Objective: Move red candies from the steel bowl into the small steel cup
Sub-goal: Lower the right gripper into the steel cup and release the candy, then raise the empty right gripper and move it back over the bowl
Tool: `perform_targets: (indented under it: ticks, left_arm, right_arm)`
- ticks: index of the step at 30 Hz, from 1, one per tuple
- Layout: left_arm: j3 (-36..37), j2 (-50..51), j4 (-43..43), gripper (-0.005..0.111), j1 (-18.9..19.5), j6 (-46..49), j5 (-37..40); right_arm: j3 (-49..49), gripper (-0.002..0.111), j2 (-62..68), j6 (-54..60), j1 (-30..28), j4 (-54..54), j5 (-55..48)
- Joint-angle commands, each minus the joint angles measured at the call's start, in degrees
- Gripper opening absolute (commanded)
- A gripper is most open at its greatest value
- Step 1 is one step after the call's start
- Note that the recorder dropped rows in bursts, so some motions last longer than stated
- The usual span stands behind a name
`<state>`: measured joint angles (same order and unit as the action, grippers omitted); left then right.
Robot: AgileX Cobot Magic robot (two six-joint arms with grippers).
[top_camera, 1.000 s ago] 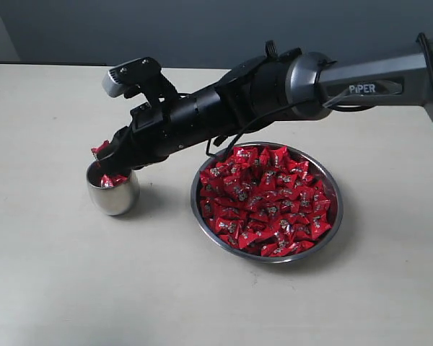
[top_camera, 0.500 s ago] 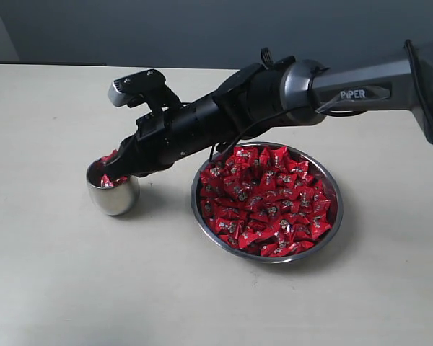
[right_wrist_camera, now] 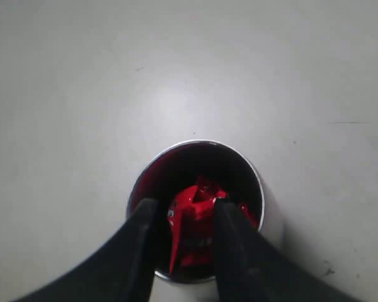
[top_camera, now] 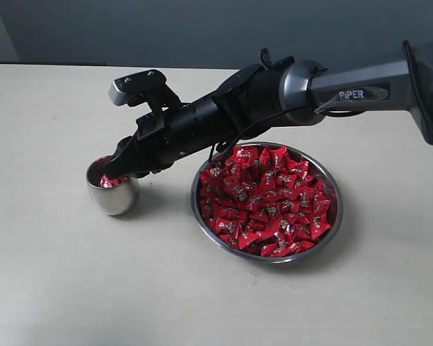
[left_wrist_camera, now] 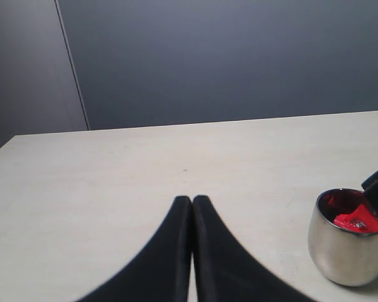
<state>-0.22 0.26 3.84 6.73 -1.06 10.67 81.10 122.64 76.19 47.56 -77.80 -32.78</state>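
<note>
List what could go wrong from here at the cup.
1. A red candy lies below the open right fingers in the small steel cup; it may cling to them and ride back out.
2. Those fingers reach down to the cup's rim, so a sideways retreat could knock the round-bodied cup over.

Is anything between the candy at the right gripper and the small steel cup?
Nothing visible: the right gripper hangs at the small steel cup's open mouth, with the red candy in the cup below its open fingers.
</note>
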Motion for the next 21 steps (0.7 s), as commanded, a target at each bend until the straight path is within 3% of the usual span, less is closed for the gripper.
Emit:
perform_targets:
  ticks: [1, 13, 21]
  left_arm:
    - [0.22, -0.26, 0.06, 0.000, 0.04, -0.07, -0.29]
    - [0.22, -0.26, 0.06, 0.000, 0.04, -0.07, -0.29]
    - [0.22, -0.26, 0.06, 0.000, 0.04, -0.07, -0.29]
  right_arm:
    - [0.38, 0.030, -0.13, -0.19, -0.09, -0.21, 0.48]
    - [0.38, 0.030, -6.33, -6.61, -2.82, 4.09, 1.50]
    - [0.38, 0.030, -10.63, -30.74, -7.64, 33.09, -1.60]
